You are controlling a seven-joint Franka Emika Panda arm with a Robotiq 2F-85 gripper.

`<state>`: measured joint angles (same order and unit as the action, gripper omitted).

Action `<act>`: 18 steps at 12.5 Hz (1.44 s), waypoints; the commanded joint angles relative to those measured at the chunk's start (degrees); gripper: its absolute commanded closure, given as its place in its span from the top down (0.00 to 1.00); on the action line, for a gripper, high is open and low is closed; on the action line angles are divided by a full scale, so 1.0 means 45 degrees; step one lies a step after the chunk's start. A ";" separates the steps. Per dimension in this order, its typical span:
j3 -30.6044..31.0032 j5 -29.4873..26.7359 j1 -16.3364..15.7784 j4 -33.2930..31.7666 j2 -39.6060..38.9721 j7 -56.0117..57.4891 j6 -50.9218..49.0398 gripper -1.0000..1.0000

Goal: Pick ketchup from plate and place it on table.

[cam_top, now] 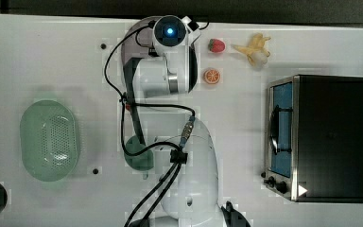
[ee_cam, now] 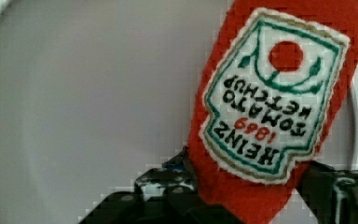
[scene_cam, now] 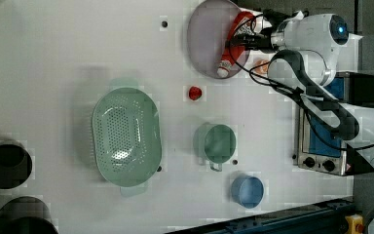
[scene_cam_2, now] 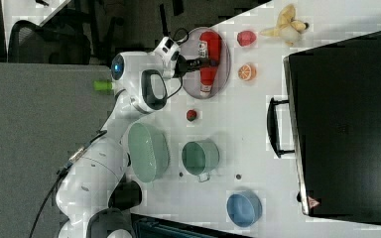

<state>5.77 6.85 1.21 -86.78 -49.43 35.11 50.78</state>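
Two fingers of mine stand either side of the ketchup (ee_cam: 275,107), one (ee_cam: 168,184) against its red flank and the other (ee_cam: 340,191) close by the opposite edge, so the bottle sits between my jaws at a middling width; whether they already press it I cannot tell. In the wrist view the white label with its green border faces me, and the bottle lies flat on the plate (ee_cam: 84,102), whose dull mauve surface spreads out beside it. In the right view my gripper (scene_cam_2: 206,63) reaches across the bottle's body (scene_cam_2: 209,59) from the right view's left, with the bottle lying lengthwise on the plate (scene_cam_2: 194,82). In the left view the bottle (scene_cam: 233,46) rests toward the left view's right side of the plate (scene_cam: 204,34), its pale end near the rim. Beyond the plate, on the table (scene_cam_2: 258,129), lie a strawberry (scene_cam_2: 246,37) and an orange half (scene_cam_2: 247,72), both apart from the plate.
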 commanded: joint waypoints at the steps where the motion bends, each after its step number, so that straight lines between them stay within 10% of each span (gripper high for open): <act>1: 0.0013 -0.0090 -0.0041 0.0479 0.0731 0.0364 -0.0092 0.63; 11: -0.0366 -0.1108 0.0662 -0.1808 0.6808 0.0226 -0.6788 0.63; 18: -0.0954 -0.1377 0.1084 -0.7399 0.9826 0.0228 -0.4780 0.63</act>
<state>1.74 1.61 5.08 -116.38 -1.77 35.11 28.90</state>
